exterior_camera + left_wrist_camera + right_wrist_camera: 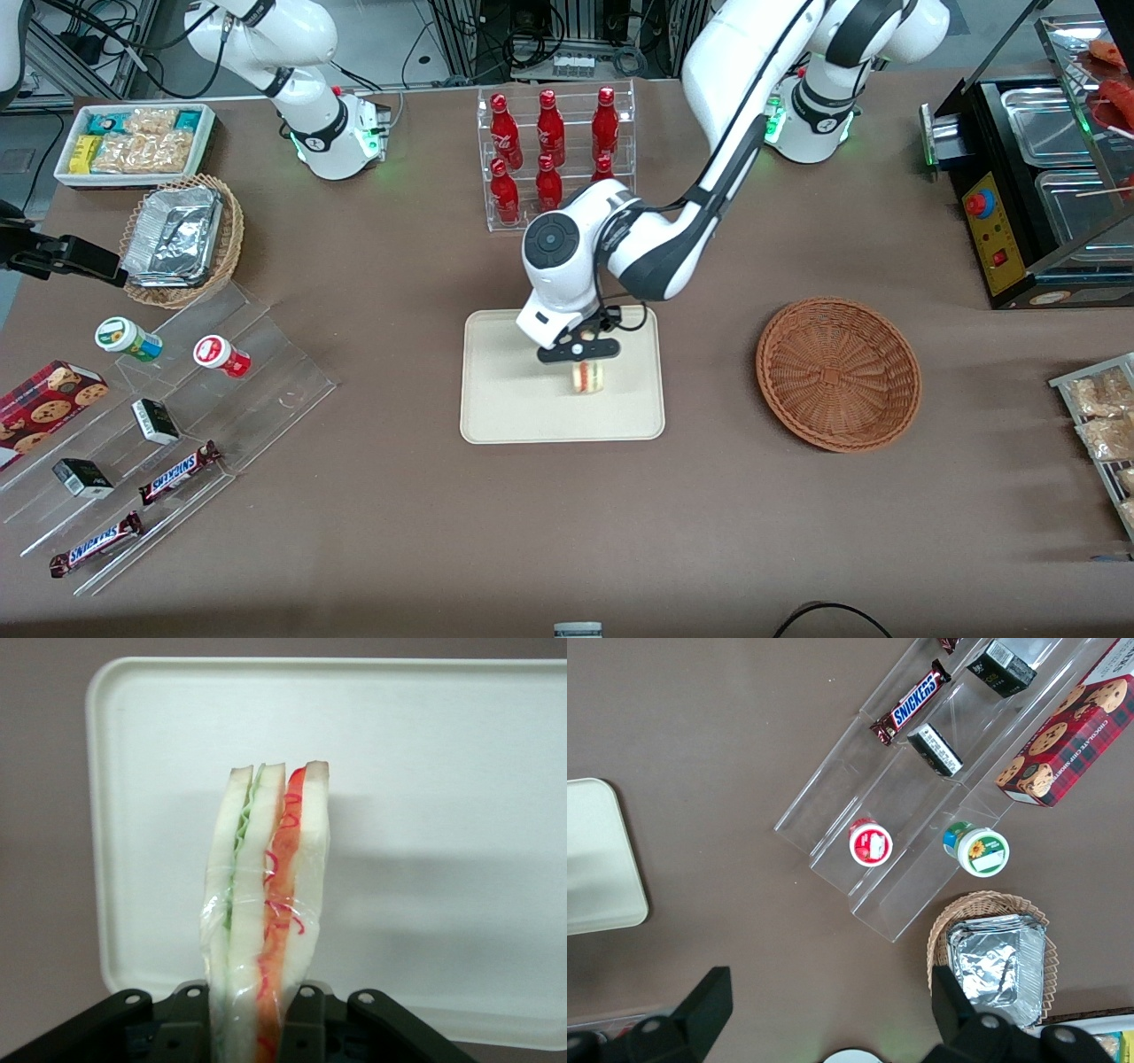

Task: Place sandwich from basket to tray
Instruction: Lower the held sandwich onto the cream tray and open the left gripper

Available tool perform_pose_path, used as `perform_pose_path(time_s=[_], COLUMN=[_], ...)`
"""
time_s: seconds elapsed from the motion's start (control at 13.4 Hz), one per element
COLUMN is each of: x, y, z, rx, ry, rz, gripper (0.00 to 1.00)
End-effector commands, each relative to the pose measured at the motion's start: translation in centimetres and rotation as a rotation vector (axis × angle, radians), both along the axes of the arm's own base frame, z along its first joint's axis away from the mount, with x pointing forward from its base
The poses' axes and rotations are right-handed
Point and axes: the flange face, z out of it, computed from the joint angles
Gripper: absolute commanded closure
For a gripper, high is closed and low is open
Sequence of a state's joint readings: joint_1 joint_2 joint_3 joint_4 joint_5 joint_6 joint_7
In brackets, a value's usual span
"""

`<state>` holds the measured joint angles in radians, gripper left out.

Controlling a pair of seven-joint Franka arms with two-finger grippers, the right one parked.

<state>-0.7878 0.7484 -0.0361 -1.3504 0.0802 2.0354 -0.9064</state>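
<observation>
Placing step is in hand: sandwich (266, 904) is held clamped in the gripper (580, 353), approx. over the tray (505, 416) middle; basket (837, 372) sits emptied. Next, lowering w/ care & release are called for.

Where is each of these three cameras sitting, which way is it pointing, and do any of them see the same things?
Front view: high in front of the table, looking down; both arms show, the gripper holding the sandwich over the tray, the basket empty.
Left wrist view: on the working arm, facing down past the gripper at sandwich and tray.
Right wrist view: on the parked arm, facing down at the snack steps; its own fingers show.
Shared: all three see the tray.
</observation>
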Motion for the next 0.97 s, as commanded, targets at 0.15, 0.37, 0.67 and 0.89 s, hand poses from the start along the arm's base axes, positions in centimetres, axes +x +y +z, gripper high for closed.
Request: perform_pose_path(time_s=[0.15, 0.37, 0.67, 0.89], x=[-0.4, -0.2, 0.3, 1.3], y=[-3.2, -3.5, -3.5, -3.1], z=[-3.4, -4.5, -5.0, -1.5], rx=[-0.021, -0.030, -0.041, -0.070], ry=[-0.040, -0.046, -0.060, -0.086], rz=[0.002, -0.002, -0.002, 0.056], gripper=[0.90, 0.88, 0.24, 0.01])
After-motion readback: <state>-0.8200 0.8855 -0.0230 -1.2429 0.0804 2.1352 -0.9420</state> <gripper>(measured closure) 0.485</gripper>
